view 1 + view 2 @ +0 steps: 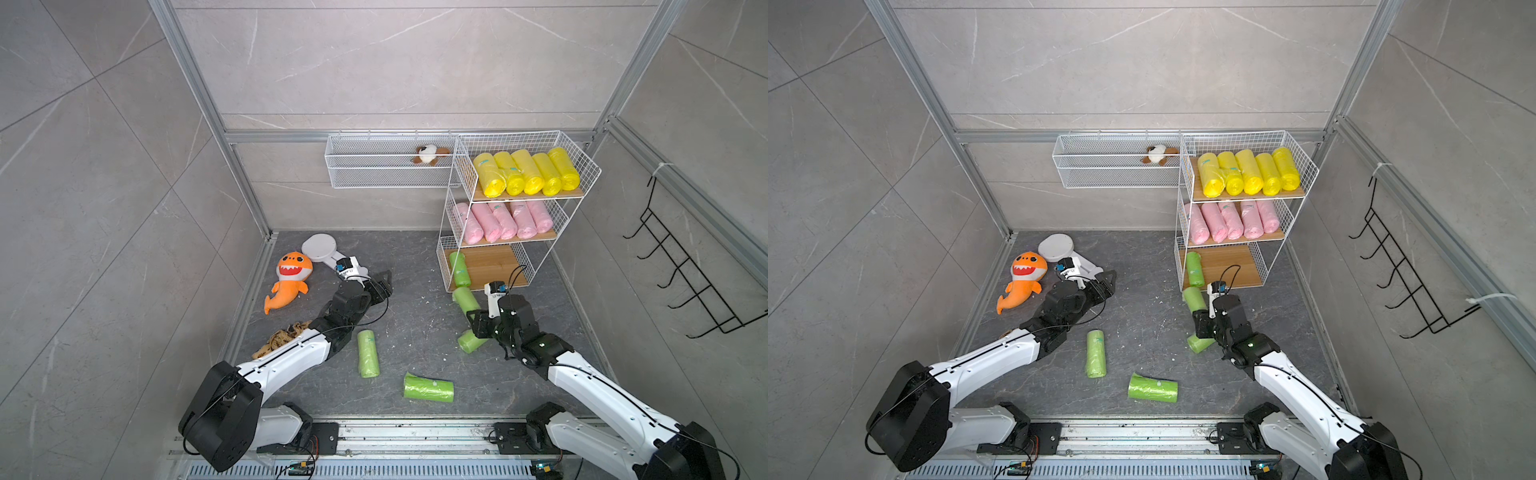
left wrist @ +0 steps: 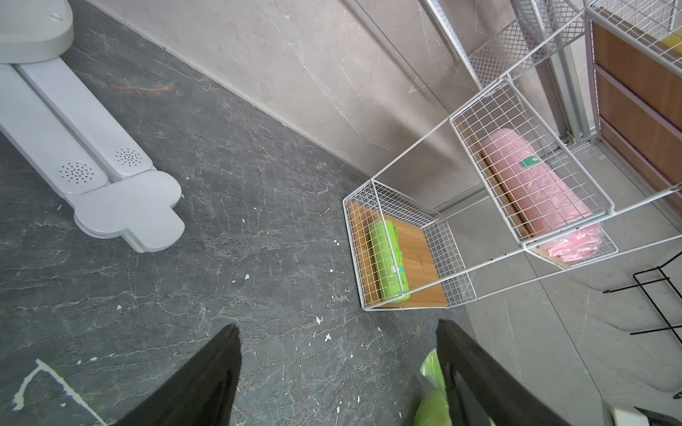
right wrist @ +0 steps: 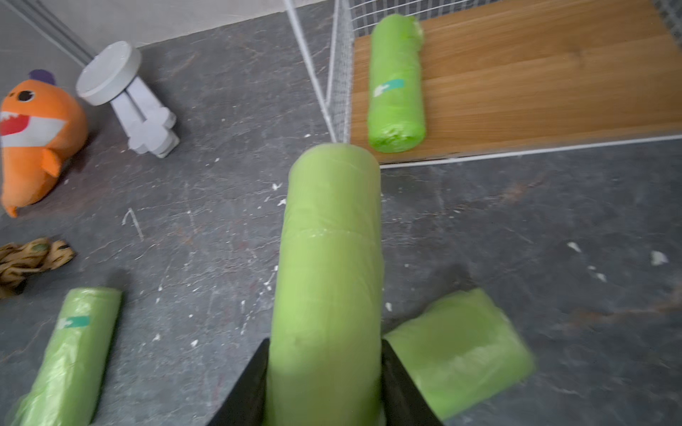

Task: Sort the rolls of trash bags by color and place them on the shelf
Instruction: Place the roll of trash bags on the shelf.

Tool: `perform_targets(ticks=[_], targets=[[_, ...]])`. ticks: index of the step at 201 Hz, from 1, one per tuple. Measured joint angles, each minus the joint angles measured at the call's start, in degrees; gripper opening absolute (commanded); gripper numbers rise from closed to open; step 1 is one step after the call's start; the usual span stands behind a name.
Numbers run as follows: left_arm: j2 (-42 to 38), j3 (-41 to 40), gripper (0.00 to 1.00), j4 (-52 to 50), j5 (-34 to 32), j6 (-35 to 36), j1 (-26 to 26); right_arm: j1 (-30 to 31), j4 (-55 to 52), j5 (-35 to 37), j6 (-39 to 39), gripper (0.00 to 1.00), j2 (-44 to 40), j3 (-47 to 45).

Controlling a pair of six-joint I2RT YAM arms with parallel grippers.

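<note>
Held green roll (image 3: pixel 326 280): right jaws are clenched on its near end, and most of its length sticks out ahead of them, clear of the tabletop (image 1: pixel 415 291). Its tip is just short of the front corner of the shelf (image 1: pixel 519 141).

Risks as I see them:
- The end grip on soft plastic leaves a long overhang. The roll may droop or pivot in the jaws, and the tip would then drop below the front wire of the bottom tier (image 3: pixel 535 73) and catch on it.
- The tip is lined up near the corner post. Pushing straight ahead likely hits the wire, and the rack looks light enough to shift.
- One green roll (image 3: pixel 396 85) already lies on that tier, ahead of the jaws against the side mesh. Going in too close would shove it or ride up on it.
- A loose green roll (image 3: pixel 461 346) lies just beside the jaws; I can't tell if it's touching. Any sideways move could knock it away.

Left jaws are spread wide and empty, well off to the side. Two more green rolls (image 1: pixel 368 353) (image 1: pixel 428 387) lie on the tabletop behind both. The yellow rolls (image 1: pixel 525 172) and pink rolls (image 1: pixel 503 220) fill their tiers.
</note>
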Motion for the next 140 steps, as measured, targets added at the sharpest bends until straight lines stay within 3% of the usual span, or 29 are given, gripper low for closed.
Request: perform_targets(ticks=[70, 140], targets=[[0.02, 0.48, 0.86, -0.39, 2.27, 0.00, 0.00, -13.86, 6.43, -1.62, 0.66, 0.23, 3.13, 0.09], [2.80, 1.18, 0.86, -0.17, 5.55, -0.22, 0.00, -16.63, 25.35, -5.22, 4.66, 0.27, 18.60, 1.64]])
